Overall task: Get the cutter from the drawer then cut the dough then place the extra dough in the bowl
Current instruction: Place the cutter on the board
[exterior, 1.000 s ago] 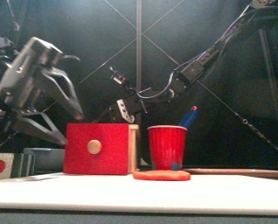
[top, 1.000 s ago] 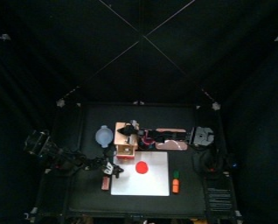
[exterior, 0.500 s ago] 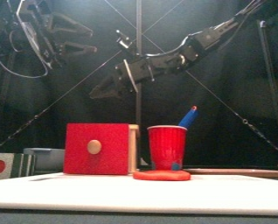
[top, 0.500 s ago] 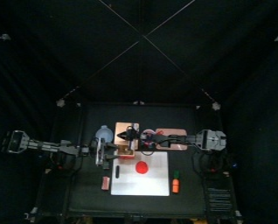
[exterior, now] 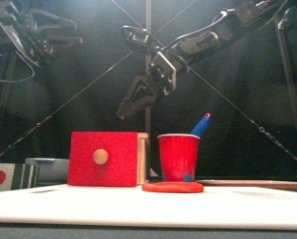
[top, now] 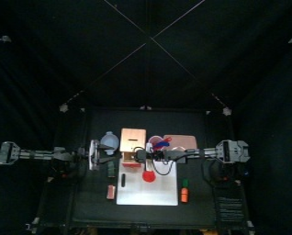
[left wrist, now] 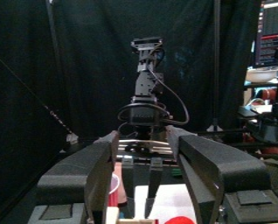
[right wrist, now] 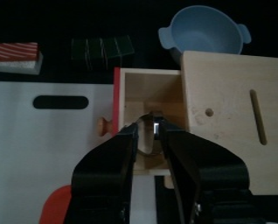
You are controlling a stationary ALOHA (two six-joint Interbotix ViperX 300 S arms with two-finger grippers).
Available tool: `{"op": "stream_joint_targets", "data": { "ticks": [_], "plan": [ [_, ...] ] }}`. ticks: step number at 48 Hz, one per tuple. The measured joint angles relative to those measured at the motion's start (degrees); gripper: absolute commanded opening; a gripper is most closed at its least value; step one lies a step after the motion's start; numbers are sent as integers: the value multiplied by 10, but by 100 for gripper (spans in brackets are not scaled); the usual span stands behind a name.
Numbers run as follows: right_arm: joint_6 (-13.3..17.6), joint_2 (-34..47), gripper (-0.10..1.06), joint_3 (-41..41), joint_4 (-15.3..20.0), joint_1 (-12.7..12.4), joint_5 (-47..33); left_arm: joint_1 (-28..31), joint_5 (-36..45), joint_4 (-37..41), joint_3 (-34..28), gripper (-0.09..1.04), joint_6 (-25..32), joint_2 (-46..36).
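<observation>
The pale wooden box point(right wrist: 229, 105) has its drawer point(right wrist: 151, 92) pulled out by the red front point(exterior: 104, 159). My right gripper point(right wrist: 151, 129) hangs above the drawer, tips pointing down into it, jaws a little apart. A small shiny piece shows between the tips; I cannot tell if it is the cutter. In the front view the right gripper point(exterior: 141, 91) is well above the box. The red dough point(exterior: 173, 187) lies flat on the white board point(top: 155, 188). The blue-grey bowl point(right wrist: 205, 31) stands beside the box. My left gripper point(left wrist: 142, 144) is open, high at the left, facing the right arm.
A red cup point(exterior: 178, 156) with a blue knife stands by the box, just behind the dough. The dark green sushi roll point(right wrist: 100, 48) and a red-and-white toy point(right wrist: 13, 57) lie off the board's end. An orange toy point(top: 183, 193) sits at the board's right edge.
The left arm has lifted and stretched out level from the left. The right gripper has swung forward over the drawer, and its jaws have parted.
</observation>
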Motion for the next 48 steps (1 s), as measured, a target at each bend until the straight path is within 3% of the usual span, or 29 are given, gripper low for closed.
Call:
{"op": "stream_joint_targets", "data": {
  "ticks": [34,48],
  "plan": [
    [0,54,67,-35,-54,-14,26,2,0,0,16,85,-1,0],
    [1,73,66,-52,-57,-12,41,2,0,-1,16,85,-3,0]
  ]
}}
